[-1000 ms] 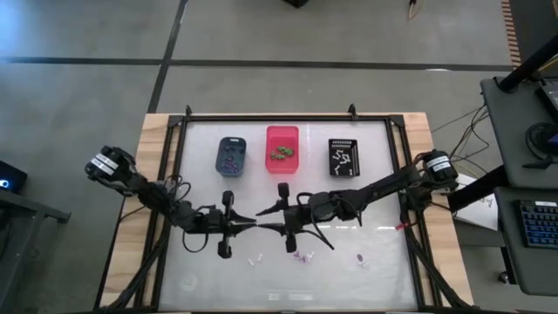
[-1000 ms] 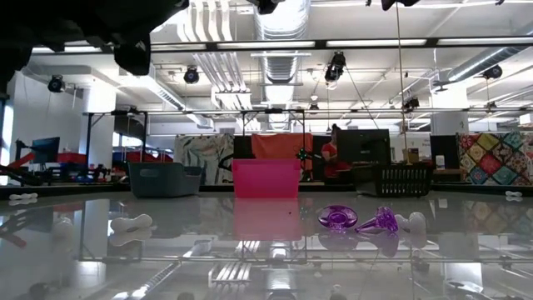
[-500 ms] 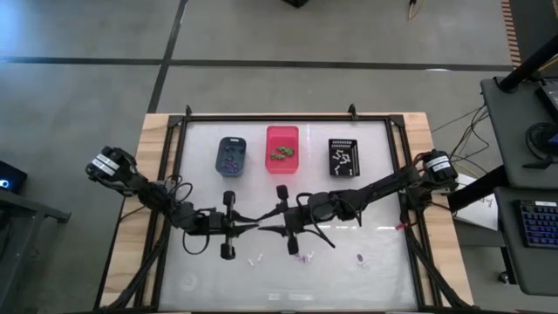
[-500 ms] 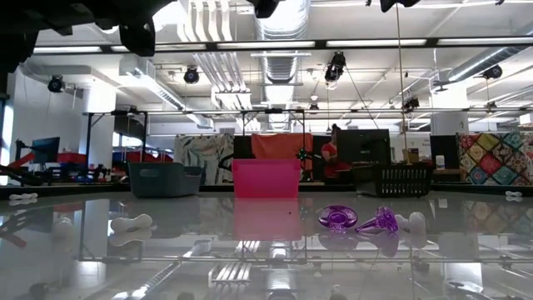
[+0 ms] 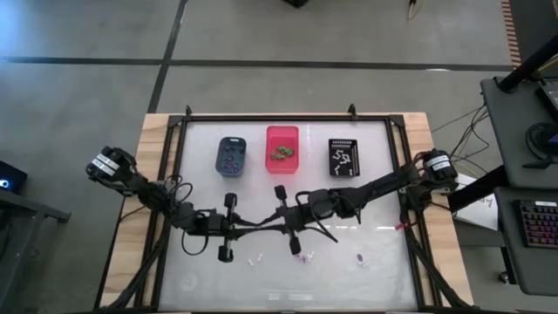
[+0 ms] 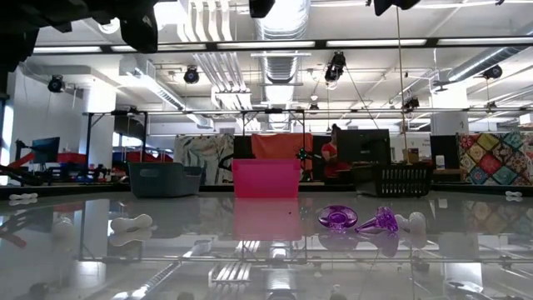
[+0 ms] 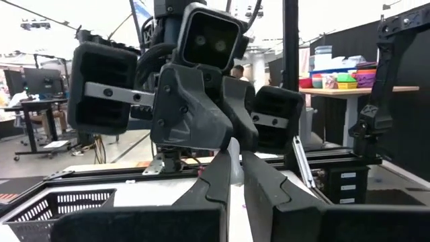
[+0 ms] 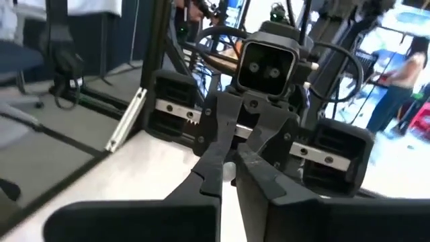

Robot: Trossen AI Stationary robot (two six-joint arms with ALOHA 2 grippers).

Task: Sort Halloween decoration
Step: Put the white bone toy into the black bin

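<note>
Right gripper (image 5: 264,228): we see it closed, fingertips meeting the left gripper's over the table's middle; whether it pinches anything we cannot tell.
Left gripper (image 5: 255,226): closed.
Trinkets (image 5: 303,257): small purple and white pieces lying loose near the table's front edge; their pointing is too small to tell.

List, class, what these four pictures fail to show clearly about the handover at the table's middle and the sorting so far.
- Which trinket sits between the left tool and right tool: too small from above; fingers cover part of it in both wrist views.
- Both tools in the low view: cut off by the top edge.
- Contents of the pink bin: its wall hides them in the low view.
</note>
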